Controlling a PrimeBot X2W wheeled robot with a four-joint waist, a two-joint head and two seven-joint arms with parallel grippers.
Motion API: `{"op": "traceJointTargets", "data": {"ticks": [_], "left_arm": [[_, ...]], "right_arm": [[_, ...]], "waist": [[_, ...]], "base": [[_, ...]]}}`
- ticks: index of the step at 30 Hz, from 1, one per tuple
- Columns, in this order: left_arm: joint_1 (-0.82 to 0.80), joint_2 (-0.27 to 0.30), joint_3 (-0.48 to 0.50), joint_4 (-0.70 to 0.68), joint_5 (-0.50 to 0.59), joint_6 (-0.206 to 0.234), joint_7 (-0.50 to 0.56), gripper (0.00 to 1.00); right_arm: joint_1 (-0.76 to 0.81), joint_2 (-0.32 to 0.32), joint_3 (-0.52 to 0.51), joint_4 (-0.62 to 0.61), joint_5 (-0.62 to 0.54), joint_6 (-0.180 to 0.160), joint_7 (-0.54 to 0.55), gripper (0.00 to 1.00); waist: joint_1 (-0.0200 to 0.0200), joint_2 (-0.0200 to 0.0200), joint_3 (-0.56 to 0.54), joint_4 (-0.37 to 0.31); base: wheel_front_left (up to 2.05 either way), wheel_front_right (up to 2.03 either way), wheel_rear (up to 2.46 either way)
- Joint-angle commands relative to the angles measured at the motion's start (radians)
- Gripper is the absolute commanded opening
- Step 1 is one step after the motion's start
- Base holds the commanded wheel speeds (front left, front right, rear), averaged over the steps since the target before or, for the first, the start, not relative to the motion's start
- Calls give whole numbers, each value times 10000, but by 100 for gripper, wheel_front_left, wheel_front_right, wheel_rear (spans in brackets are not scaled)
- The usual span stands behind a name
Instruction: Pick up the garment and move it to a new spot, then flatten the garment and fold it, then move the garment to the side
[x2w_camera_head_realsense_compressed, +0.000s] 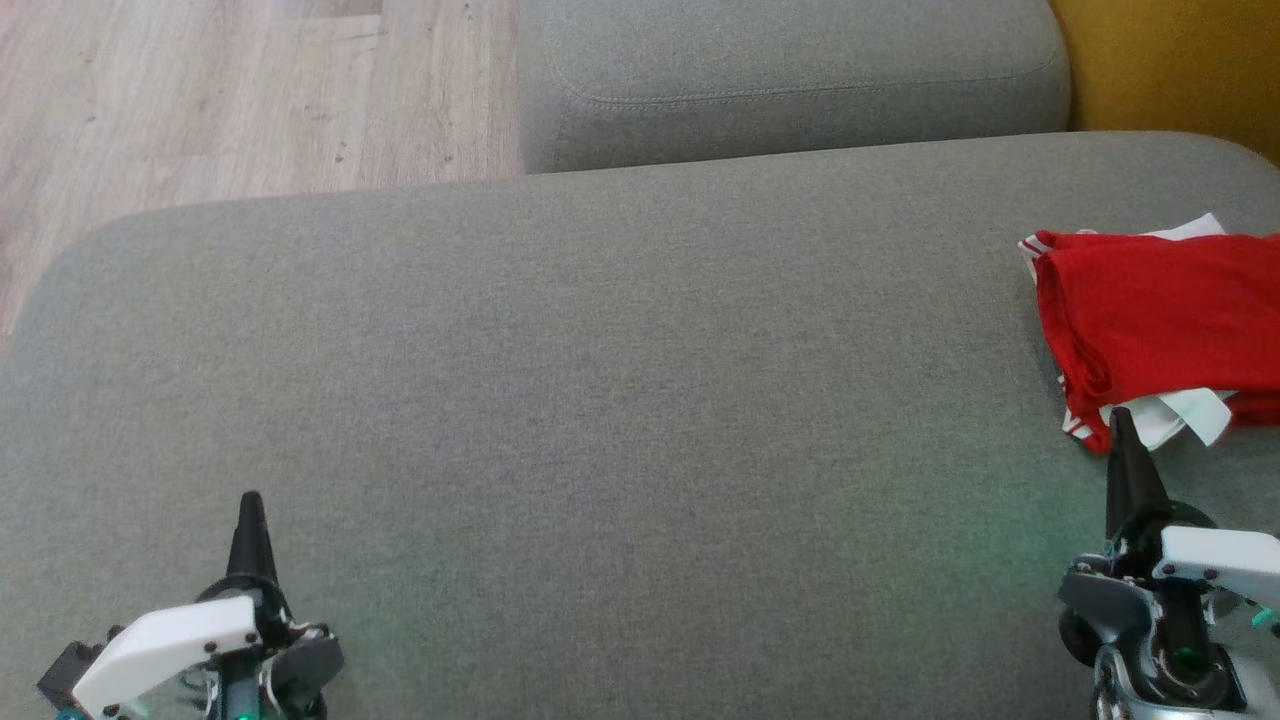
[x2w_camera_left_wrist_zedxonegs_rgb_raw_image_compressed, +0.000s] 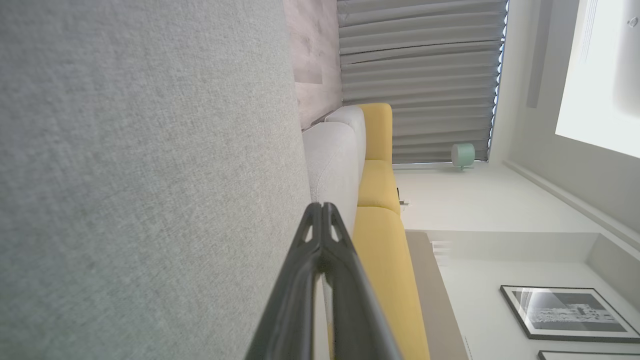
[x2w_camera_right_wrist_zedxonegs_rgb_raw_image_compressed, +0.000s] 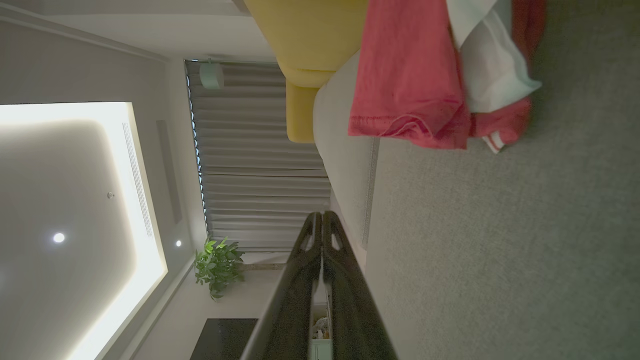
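The garment is red with white trim, folded into a compact pile at the right end of the grey sofa seat. In the right wrist view the garment lies ahead, toward the top. My right gripper is shut and empty at the lower right, its tip just in front of the pile's near edge; its fingers meet at the tips. My left gripper is shut and empty at the lower left, far from the garment; its fingers are pressed together.
A second grey cushion lies beyond the seat, with a yellow sofa part at the far right. Wooden floor shows at the upper left. The seat's wide middle is bare fabric.
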Motion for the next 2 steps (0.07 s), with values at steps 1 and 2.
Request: {"op": "traceJointTargets", "data": {"ticks": [1, 2], "left_arm": [[-515, 97, 395, -368, -278, -124, 125, 0], [-518, 97, 417, -369, -374, -130, 155, 0]], "right_arm": [[-285, -88, 126, -434, 328, 34, 126, 0], [-284, -87, 112, -444, 434, 34, 156, 0]], "waist": [[0, 0, -7, 1], [0, 0, -12, 2]], "base": [[0, 0, 0], [0, 0, 0]]}}
